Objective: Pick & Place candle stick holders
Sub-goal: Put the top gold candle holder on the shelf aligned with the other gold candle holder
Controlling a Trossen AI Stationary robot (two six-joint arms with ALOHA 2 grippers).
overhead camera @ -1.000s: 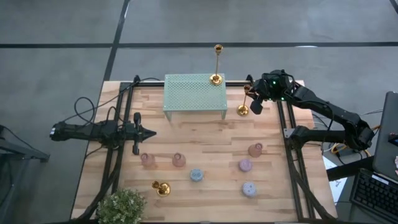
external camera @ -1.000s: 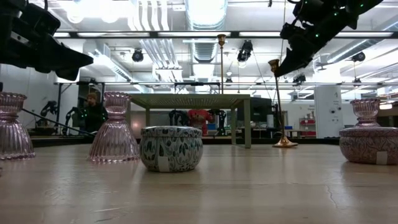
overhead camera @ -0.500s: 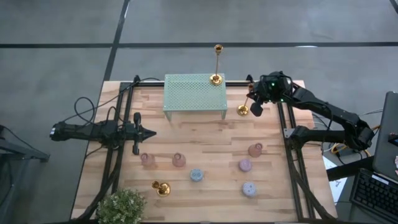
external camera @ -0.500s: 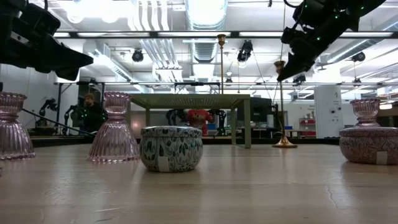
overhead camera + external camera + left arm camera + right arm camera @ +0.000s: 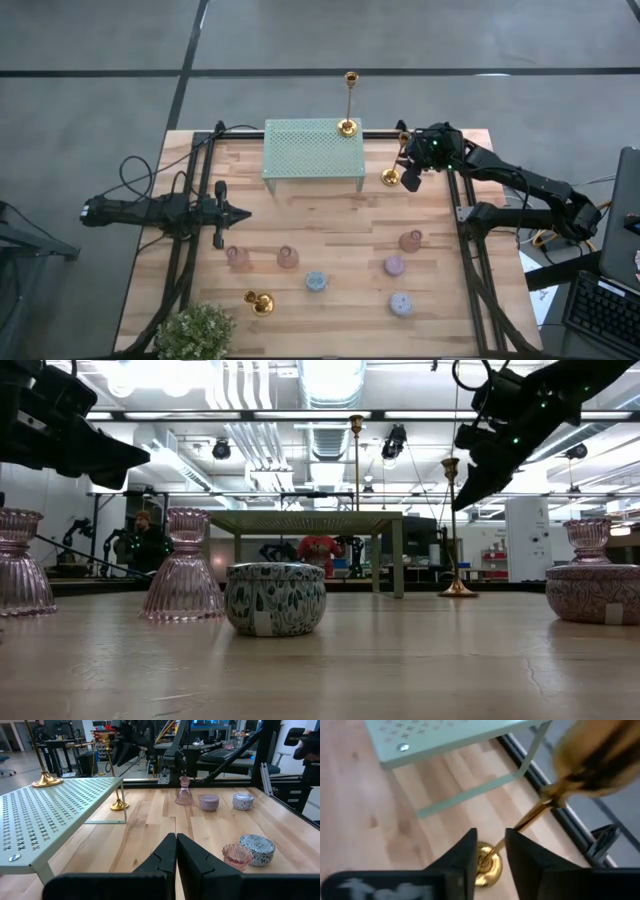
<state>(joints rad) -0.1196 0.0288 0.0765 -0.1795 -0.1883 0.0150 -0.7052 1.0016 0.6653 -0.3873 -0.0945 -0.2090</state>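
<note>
Right gripper parted near the gold candlestick beside the green stand

High view: the right gripper is seen beside the tall, shiny gold metal candlestick standing on the wooden counter near the pale green perforated metal stand; since a second ago it has been drawn closer to the stem. A second gold candlestick is set on the stand, a third lies near the front.
Low view: the stem is now upright, where earlier it was tilted.
Left wrist view: the left gripper is held shut and idle.
Right wrist view: the fingers are slightly parted with the stem beyond their tips, so the gripper is judged to be still lining up for the grasp.
</note>
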